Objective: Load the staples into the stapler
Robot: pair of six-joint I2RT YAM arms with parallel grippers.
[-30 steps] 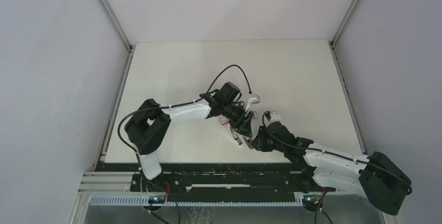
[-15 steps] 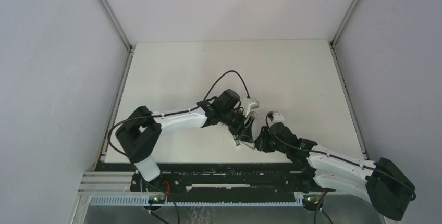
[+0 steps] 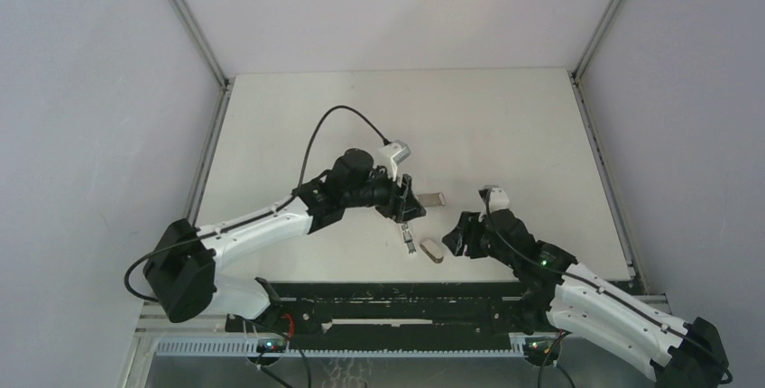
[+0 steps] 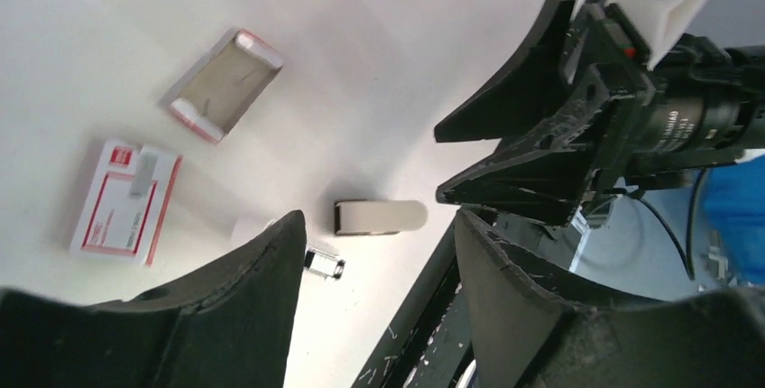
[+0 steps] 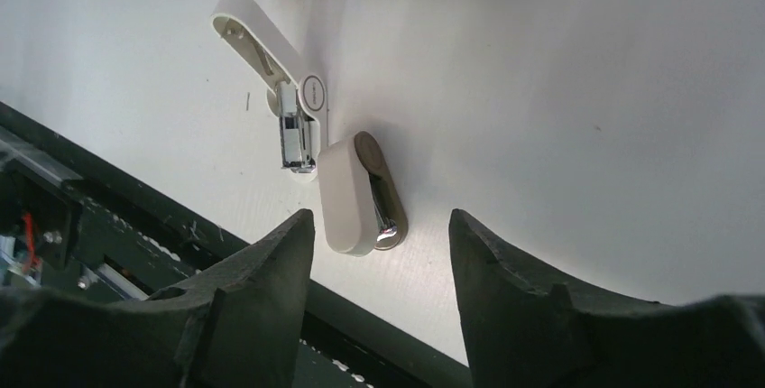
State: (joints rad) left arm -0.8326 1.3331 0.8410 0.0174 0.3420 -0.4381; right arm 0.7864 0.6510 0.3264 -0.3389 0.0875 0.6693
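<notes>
The stapler lies open near the table's front edge. It shows as a white arm (image 5: 263, 45) with a silvery metal channel (image 5: 296, 135); the white-and-tan body (image 5: 356, 194) beside it is a second, closed stapler. In the top view these are the white arm (image 3: 409, 242) and the tan body (image 3: 433, 250). My left gripper (image 3: 404, 210) is open and empty just behind them; the body (image 4: 379, 217) shows between its fingers. My right gripper (image 3: 457, 235) is open and empty just right of the body. I cannot tell loose staples from the metal channel.
A red-and-white box sleeve (image 4: 126, 200) and an open cardboard tray (image 4: 225, 86) lie behind the stapler; the tray also shows in the top view (image 3: 434, 198). The black front rail (image 3: 388, 291) runs close below the stapler.
Both grippers were bunched over the stapler; now both have mainly risen, the left one further than the right. The stapler lies free on the table.
</notes>
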